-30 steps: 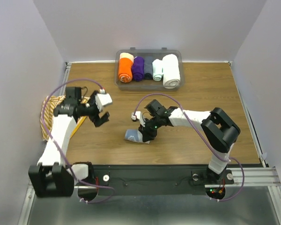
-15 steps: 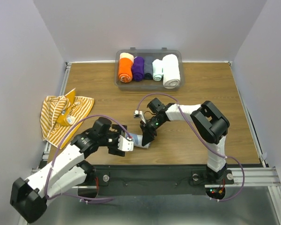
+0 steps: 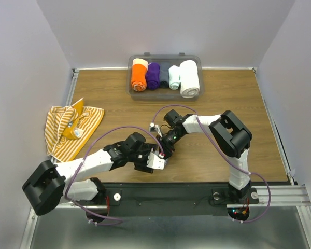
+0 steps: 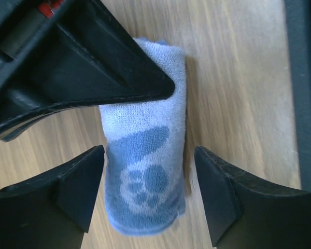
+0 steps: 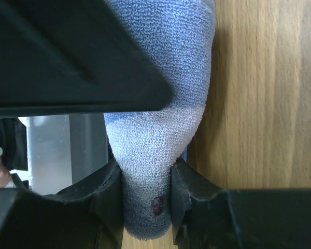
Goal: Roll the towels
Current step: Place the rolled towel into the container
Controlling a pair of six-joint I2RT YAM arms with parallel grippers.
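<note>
On the wooden bench [image 3: 233,98], the blue towel [image 4: 145,171] looks rolled, pinched between the right fingers [image 5: 189,202]. The left fingers [image 4: 78,187] stand spread around it. The striped towel [image 3: 72,129], far from both, lies unrolled.

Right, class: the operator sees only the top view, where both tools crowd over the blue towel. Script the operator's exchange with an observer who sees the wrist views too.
Operator: Is the right tool gripping the pale blue towel?
Observer: Yes. The right wrist view shows its fingers pinching the roll's end.
Operator: And the left tool?
Observer: It is open. Its fingers flank the roll, with gaps on both sides.
</note>
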